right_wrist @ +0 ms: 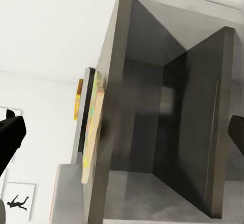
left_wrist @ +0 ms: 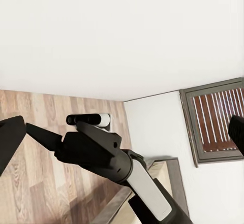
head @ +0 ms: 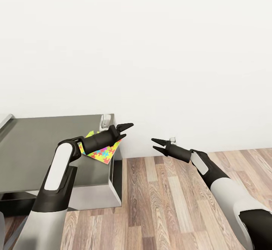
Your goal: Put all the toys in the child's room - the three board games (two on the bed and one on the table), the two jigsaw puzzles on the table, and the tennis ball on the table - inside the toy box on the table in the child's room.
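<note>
At the left stands the table (head: 41,144), its dark-grey top ending in a corner by the white wall (head: 170,46). On that corner lies a jigsaw puzzle (head: 101,152), bright with interlocking pieces, its edge reaching the table's end. The left arm (head: 56,174) rises from below, bends sharply at the elbow and runs level over the puzzle, so its left pincer (head: 125,129) hangs just past the table's corner, fingers wide apart and holding nothing. To the right, over the wood plank floor (head: 170,204), the right arm (head: 226,182) stretches in from the lower corner, pointing back toward the table. Its right pincer (head: 159,146) is wide open and empty, near the left one but not touching. In the right wrist view the puzzle (right_wrist: 92,132) shows edge-on against the table top, above the open dark space beneath it.
</note>
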### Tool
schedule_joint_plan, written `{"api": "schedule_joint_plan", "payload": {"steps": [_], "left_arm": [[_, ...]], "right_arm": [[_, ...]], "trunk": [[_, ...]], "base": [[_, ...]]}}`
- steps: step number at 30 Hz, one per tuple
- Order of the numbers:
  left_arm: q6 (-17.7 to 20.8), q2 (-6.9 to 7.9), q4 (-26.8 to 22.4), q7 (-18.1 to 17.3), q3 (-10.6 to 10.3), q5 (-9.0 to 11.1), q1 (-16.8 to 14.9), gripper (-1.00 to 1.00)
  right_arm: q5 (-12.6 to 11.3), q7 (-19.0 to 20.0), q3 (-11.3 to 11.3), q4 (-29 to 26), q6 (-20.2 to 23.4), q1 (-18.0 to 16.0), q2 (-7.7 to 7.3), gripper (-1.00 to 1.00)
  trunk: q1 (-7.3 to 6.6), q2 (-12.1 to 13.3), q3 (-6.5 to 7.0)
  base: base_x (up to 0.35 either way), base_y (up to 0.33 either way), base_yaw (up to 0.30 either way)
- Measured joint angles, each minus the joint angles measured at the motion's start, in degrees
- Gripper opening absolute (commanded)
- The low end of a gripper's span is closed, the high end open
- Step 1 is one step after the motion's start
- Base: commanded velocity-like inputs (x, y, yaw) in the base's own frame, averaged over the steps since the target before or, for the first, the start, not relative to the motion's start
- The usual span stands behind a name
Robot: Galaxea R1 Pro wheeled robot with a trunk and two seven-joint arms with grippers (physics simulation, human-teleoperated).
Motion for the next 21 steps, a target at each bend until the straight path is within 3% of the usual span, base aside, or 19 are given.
{"api": "schedule_joint_plan", "payload": {"steps": [21], "left_arm": [[0.58,-0.23,0.00,-1.34,-0.07,0.00,0.00,1.00]], "right_arm": [[-0.04,-1.14,-0.42,0.44,-0.22,-1.79,-0.74,1.00]], "trunk": [[0.00,0.00,0.00]], "base": [[0.000,0.000,0.000]]}}
